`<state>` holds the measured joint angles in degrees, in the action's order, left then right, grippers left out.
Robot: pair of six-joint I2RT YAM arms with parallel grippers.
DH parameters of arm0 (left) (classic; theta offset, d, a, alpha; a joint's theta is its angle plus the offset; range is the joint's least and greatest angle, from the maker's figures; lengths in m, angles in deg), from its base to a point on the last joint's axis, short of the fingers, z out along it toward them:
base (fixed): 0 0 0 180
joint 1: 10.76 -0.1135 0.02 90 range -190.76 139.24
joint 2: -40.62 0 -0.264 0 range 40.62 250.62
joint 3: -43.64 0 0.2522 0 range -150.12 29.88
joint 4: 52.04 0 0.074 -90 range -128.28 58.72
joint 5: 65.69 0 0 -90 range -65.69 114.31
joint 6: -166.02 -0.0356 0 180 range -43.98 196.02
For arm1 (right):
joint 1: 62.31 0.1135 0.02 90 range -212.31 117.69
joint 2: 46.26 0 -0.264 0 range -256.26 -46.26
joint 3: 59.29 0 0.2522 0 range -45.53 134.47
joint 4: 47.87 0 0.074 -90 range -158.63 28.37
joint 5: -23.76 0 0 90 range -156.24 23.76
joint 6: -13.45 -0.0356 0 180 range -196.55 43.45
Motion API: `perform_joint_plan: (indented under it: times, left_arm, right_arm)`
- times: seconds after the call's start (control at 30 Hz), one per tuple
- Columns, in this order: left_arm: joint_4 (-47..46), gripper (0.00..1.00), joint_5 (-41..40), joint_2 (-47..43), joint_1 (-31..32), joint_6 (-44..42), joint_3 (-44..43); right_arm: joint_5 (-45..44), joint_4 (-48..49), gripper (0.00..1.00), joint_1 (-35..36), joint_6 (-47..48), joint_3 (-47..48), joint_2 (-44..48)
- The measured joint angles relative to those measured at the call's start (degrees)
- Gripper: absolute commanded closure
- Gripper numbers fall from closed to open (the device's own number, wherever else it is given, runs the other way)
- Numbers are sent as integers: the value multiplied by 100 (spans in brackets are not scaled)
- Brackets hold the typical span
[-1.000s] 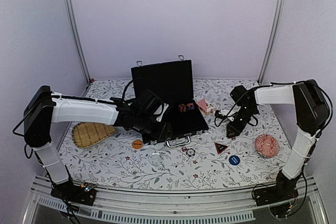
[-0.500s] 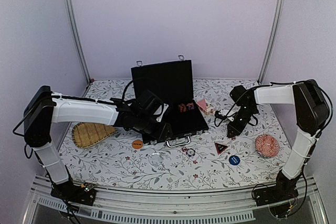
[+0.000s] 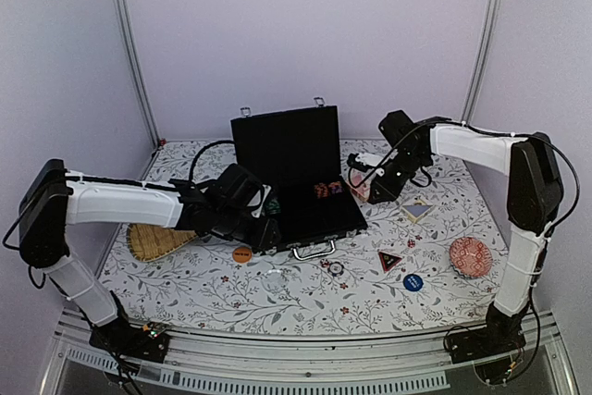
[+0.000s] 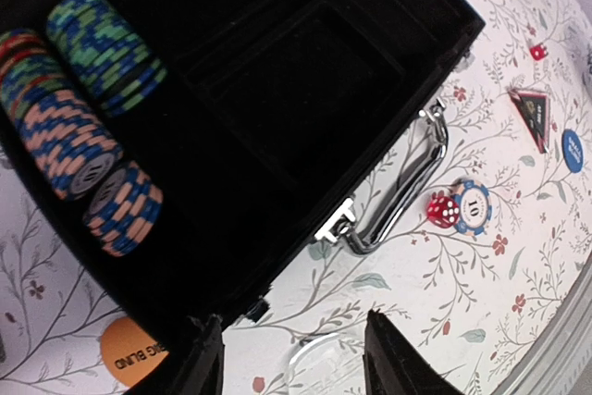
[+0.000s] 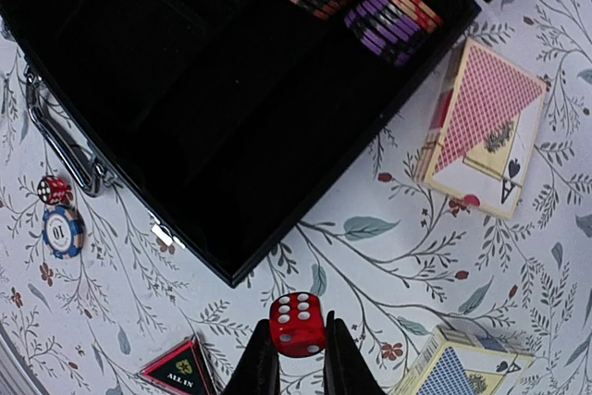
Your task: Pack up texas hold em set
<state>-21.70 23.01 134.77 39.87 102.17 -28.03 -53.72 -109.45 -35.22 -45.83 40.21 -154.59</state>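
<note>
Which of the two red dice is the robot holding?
The die pinched in the right gripper, six pips showing; the other die lies beside a blue chip.

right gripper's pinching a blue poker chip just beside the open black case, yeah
Not quite. The right gripper is pinching a red die with white pips, not a blue poker chip. The right wrist view shows the die between the fingertips, just beside the open black rectangular case.
</note>
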Motion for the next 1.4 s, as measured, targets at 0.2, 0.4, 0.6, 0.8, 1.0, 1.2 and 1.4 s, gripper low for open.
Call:
perform_joint_plan:
  times: [0.2, 0.4, 0.6, 0.8, 1.0, 1.2, 1.4]
  left_arm:
    - [-90, 49, -101, -461, -273, 330, 448]
    - [-225, 49, -118, -839, -470, 570, 918]
    - [-240, 49, -199, -1016, -518, 605, 1008]
    - [-260, 49, -234, -1027, -518, 601, 1040]
    - [-264, 49, -229, -1027, -518, 579, 1071]
    - [-289, 49, -216, -1032, -520, 540, 1106]
    - [-328, 49, -203, -1032, -520, 531, 1106]
  right_arm:
    - [127, -90, 90, 496, -11, 1360, -885]
    - [170, -83, 90, 979, -72, 2439, -1821]
    - [153, -74, 90, 1268, -229, 3032, -2533]
    - [48, -72, 90, 1392, -306, 3143, -2892]
    - [-291, -55, 90, 1410, -407, 3303, -2968]
    - [-428, -76, 76, 1410, -437, 3316, -3025]
    - [-472, -131, 60, 1467, -459, 3316, -3029]
